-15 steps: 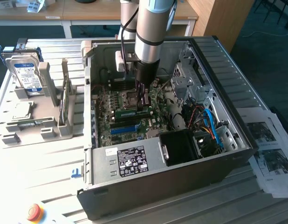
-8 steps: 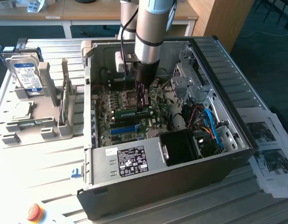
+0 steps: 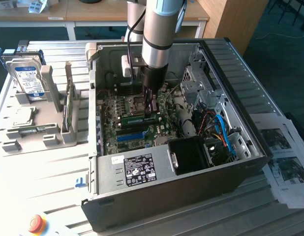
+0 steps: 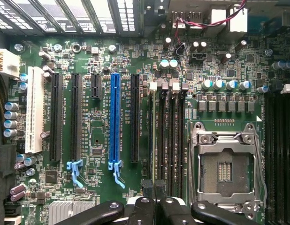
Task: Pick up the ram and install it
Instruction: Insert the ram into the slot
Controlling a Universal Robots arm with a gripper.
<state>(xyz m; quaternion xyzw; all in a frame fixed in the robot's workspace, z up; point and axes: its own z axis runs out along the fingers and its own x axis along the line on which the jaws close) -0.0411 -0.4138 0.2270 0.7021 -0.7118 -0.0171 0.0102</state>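
Note:
The ram (image 3: 135, 119) is a long green stick lying level just above the motherboard (image 3: 112, 110) inside the open computer case (image 3: 230, 73). My gripper (image 3: 152, 112) reaches straight down into the case and is shut on the stick's top edge. In the wrist view the ram (image 4: 150, 136) shows edge-on as a thin line running away from my gripper (image 4: 154, 188). It lies beside the row of black memory slots (image 4: 171, 131), between them and a black expansion slot (image 4: 134, 117). Whether the stick touches a slot I cannot tell.
A blue expansion slot (image 4: 114, 117), a white slot (image 4: 34, 110) and the open silver processor socket (image 4: 225, 164) surround the spot. Blue cables (image 3: 223, 132) and a black box (image 3: 191, 155) crowd the case's front. A grey fixture (image 3: 53, 135) holding a hard drive (image 3: 26, 78) stands at the exterior view's left.

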